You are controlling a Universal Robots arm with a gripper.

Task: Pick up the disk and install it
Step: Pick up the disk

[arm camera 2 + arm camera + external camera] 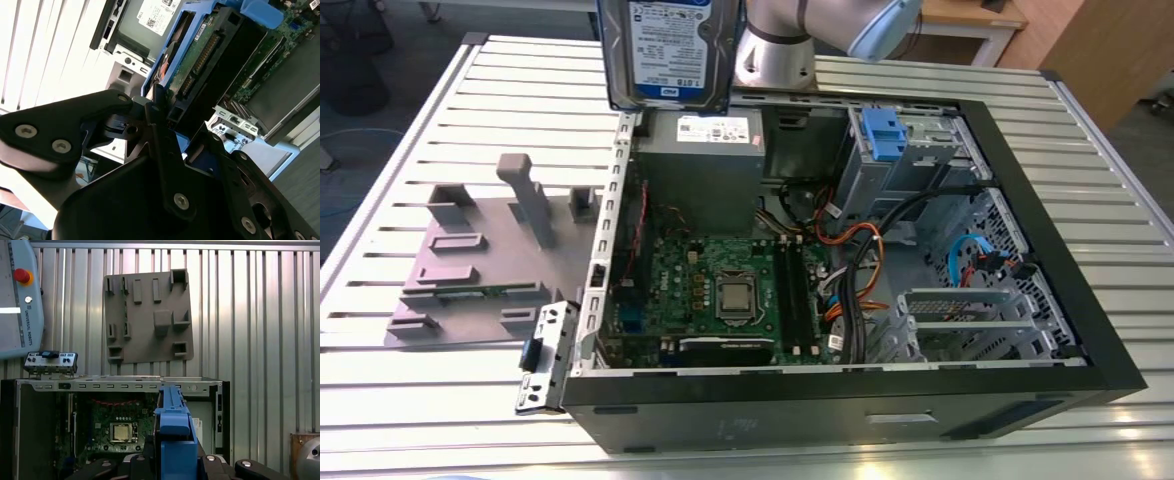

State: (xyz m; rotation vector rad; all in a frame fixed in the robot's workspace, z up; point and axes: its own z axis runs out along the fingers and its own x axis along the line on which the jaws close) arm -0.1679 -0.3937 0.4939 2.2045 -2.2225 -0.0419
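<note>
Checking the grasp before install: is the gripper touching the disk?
Touching. In the second wrist view the gripper clamps the disk by its blue frame from both sides. The exterior view shows the disk held above the open computer case.

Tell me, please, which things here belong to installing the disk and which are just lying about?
Job in hand:
the disk, held aloft
gripper, shut on it
open computer case

Lying about:
grey fixture plate
metal bracket at the case's corner
teach pendant
</note>
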